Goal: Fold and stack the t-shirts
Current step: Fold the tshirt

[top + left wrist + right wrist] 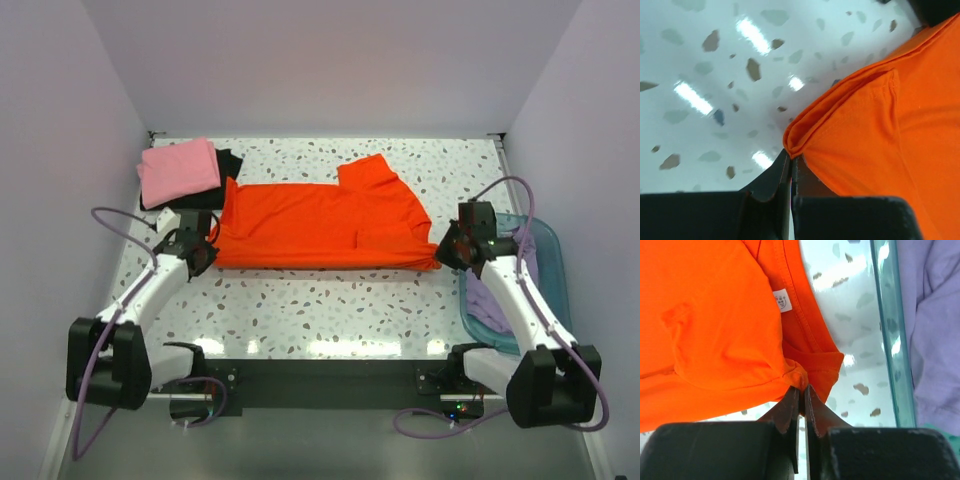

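bright orange-red cloth t-shirt [320,222] is spread across the middle of the white speckled table [330,305], its near edge held up off it by both grippers, stretched left to right, with its collar end to the right and one short sleeve pointing toward the far side. the left gripper [791,160] is at the shirt's near left corner, its black fingers pressed together and pinching a doubled fold of the orange cloth. the right gripper [802,390] is at the near right corner by the collar, its fingers likewise closed and nipping a bunched bit of the orange hem, just near of the small white neck label [782,299]. at the far left corner a folded pink t-shirt [178,168] rests on top of a black t-shirt [229,161], which touches the orange shirt's left end. to the right, a translucent blue plastic basket [890,340] sits at the table's right edge, holding a crumpled pale lavender t-shirt [935,340] beside the right arm.
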Available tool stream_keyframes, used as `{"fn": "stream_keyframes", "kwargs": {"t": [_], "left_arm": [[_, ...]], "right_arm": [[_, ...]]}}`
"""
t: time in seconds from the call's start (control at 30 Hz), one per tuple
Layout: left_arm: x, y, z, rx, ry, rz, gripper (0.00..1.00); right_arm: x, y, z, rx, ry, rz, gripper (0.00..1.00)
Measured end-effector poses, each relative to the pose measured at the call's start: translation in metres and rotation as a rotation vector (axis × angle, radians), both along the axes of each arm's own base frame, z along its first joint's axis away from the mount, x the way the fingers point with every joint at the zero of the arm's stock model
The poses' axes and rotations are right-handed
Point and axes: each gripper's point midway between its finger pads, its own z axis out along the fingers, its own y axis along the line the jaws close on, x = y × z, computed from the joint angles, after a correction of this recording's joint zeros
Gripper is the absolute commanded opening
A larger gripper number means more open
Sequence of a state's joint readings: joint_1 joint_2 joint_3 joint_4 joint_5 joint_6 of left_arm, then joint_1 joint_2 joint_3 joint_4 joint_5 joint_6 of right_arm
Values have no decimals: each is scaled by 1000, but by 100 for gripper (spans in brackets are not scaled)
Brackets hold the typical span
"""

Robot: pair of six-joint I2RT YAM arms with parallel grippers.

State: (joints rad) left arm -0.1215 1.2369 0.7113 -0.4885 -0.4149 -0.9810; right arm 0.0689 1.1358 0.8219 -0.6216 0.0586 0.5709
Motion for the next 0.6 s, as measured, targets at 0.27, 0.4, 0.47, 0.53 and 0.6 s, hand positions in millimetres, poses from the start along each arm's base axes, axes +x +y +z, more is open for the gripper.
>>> {"fn": "stream_keyframes", "kwargs": {"t": [0.27,0.4,0.47,0.53,0.6], "left_arm": [[-65,7,0,-39,-28,59,1],[-82,3,8,-73,-75,64,24],[-85,0,14,-93,-100,64,45],[-88,0,21,-93,-104,63,55],[-84,2,37,-78,-124,58,59]], "right_arm": [[-57,12,13,87,-11,43,21],[-76,16,23,119,-27,47,67],[-84,15,25,118,-26,45,85],[-88,14,33,114,-38,47,87],[-84,16,43,119,-66,55,87]]}}
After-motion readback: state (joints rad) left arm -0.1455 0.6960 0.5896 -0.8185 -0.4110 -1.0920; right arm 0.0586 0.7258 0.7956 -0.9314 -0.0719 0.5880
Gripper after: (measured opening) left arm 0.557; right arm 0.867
